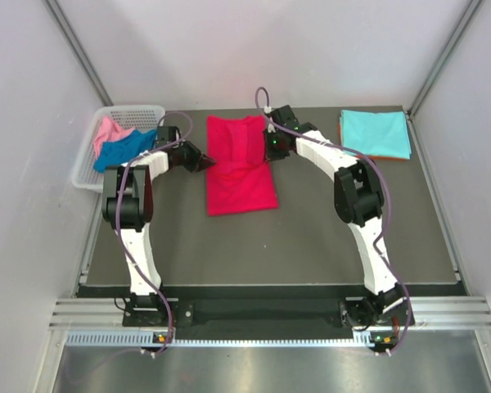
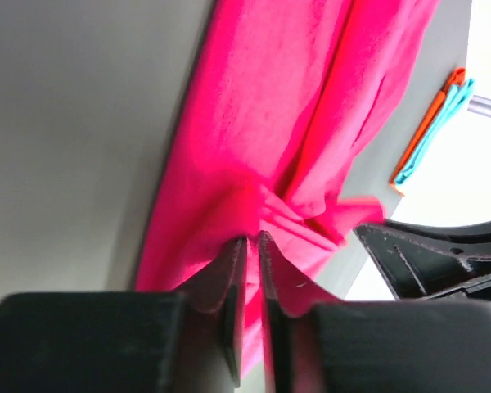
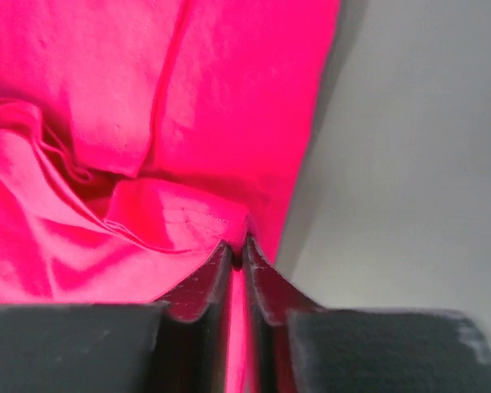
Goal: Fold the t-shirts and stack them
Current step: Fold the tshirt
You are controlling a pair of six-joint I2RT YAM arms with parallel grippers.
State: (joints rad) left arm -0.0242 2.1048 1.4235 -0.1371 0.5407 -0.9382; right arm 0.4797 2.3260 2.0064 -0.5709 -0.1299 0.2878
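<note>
The crimson red t-shirt [image 1: 241, 168] lies lengthwise at the table's middle, its far part doubled over. My left gripper [image 1: 206, 162] is shut on its left edge [image 2: 254, 221]. My right gripper [image 1: 268, 147] is shut on its right edge [image 3: 229, 221]. Both hold the cloth a little above the table. The light turquoise t-shirt [image 1: 376, 133] lies folded at the far right on top of the orange one [image 1: 342, 131]; both show in the left wrist view [image 2: 430, 131]. The royal blue t-shirt [image 1: 124, 149] and the pink t-shirt [image 1: 108, 129] lie crumpled in the basket.
A white lattice basket [image 1: 88, 176] stands at the table's far left edge. Grey walls close in the table at left, right and back. The dark table top [image 1: 254, 246] is bare in front of the red shirt.
</note>
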